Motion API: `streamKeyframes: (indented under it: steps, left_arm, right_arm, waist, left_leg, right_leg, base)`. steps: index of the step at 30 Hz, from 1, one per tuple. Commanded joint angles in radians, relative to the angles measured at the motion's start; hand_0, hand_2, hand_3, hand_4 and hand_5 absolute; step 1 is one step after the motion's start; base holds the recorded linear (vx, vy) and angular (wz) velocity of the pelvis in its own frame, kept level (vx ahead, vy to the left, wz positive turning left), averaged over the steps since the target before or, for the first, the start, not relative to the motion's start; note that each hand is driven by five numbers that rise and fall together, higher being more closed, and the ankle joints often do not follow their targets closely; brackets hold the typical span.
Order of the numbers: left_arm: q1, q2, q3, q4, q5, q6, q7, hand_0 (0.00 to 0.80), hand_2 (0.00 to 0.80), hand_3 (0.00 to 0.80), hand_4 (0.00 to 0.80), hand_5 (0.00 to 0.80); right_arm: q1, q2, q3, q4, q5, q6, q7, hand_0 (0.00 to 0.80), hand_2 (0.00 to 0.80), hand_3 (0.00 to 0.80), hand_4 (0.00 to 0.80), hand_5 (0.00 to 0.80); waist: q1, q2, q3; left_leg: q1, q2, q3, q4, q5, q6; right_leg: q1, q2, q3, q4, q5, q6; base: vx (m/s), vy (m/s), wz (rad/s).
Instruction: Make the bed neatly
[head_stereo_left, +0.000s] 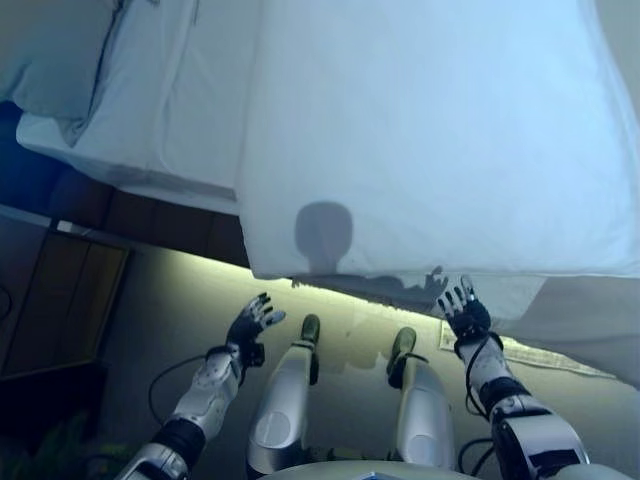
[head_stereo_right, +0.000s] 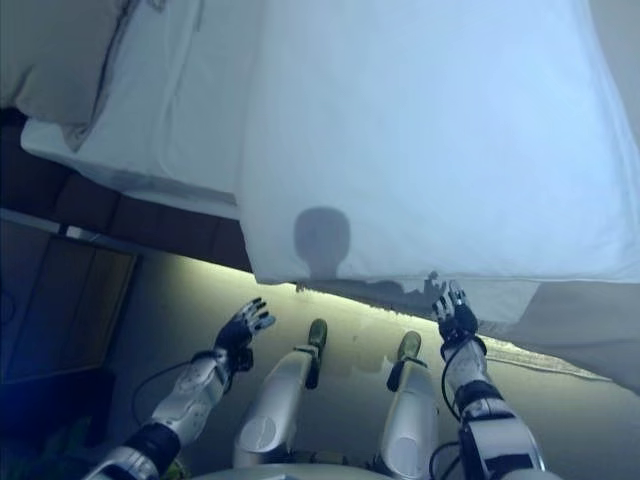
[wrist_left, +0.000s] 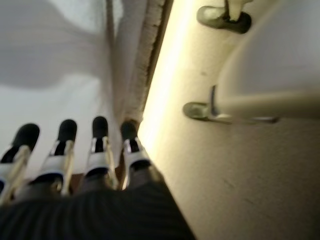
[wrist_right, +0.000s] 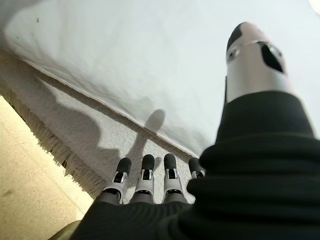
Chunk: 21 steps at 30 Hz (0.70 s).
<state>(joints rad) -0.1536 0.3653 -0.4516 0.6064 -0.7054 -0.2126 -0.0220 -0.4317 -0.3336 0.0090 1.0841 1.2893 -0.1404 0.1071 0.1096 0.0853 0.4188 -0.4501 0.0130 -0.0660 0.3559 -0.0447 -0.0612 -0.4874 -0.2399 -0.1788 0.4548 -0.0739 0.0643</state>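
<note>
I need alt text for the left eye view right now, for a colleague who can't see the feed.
A white duvet covers most of the bed and hangs over its near edge, with a pillow at the far left. Both hands are open and hold nothing: the right hand is just below the duvet's hem, the left hand lower, over the floor.

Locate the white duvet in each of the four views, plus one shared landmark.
Left eye view: duvet fills the upper centre and right, its edge hanging above both hands.
Right eye view: same spot, upper centre and right.
Left wrist view: white cloth past the fingertips; duvet or sheet, cannot tell.
Right wrist view: duvet spreads beyond the fingertips.
Shared landmark: the lit floor strip under the bed, also seen in both wrist views.
</note>
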Motion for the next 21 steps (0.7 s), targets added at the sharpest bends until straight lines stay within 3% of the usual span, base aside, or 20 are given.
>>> streamKeyframes:
  steps: [1,10,21]
  left_arm:
    - [0.001,0.01,-0.006,-0.062,-0.017,-0.018,-0.003,0.0,0.0,0.0,0.0,0.0]
    - [0.013,0.027,-0.022,-0.098,0.002,-0.016,0.009,0.0,0.0,0.0,0.0,0.0]
    - [0.023,0.034,-0.039,-0.141,0.002,-0.031,0.003,0.0,0.0,0.0,0.0,0.0]
  right_arm:
    - [0.001,-0.039,-0.05,0.0,0.127,-0.019,0.019,0.0,0.0,0.0,0.0,0.0]
    - [-0.068,-0.11,-0.131,0.032,0.329,0.039,0.003,0.0,0.0,0.0,0.0,0.0]
    - [-0.108,-0.121,-0.123,0.056,0.296,0.043,-0.057,0.0,0.0,0.0,0.0,0.0]
  waist:
    - [0.013,-0.01,-0.035]
    - [0.029,0.005,-0.021]
    - [0.04,0.026,-0.011]
  left_leg:
    - [-0.087,0.064,-0.05,0.006,0.078,-0.02]
    - [-0.174,0.032,-0.049,0.076,0.047,-0.004]
    - [-0.219,0.001,-0.045,0.081,0.057,0.022]
  right_leg:
    - [0.028,-0.091,0.04,-0.147,0.159,0.104]
    - [-0.076,-0.093,0.051,-0.065,0.135,0.102]
    - [-0.137,-0.082,0.047,-0.032,0.137,0.086]
  base:
    - [-0.006,-0.087,0.11]
    - [0.031,-0.038,0.11]
    - [0.027,-0.012,0.03]
